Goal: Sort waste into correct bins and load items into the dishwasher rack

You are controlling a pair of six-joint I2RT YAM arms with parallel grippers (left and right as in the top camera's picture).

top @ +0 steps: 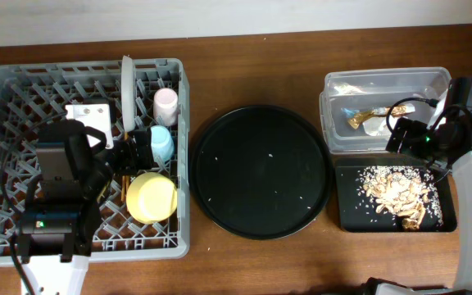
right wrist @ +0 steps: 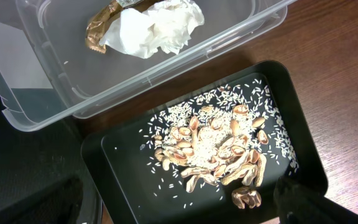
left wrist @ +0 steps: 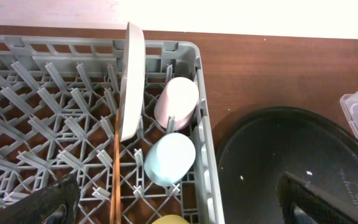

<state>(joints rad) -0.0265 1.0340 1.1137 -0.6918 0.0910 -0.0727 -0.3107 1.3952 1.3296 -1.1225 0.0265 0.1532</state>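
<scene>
Left pincer (left wrist: 179, 202) above two cups (left wrist: 176, 99) (left wrist: 169, 158), one plate (left wrist: 132, 81), one bowl (top: 151, 197).

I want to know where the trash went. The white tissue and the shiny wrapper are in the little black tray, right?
Not quite. The tissue and the wrapper lie in the clear tub, not in the little black tray. The right wrist view shows this. That tray holds only food scraps.
</scene>
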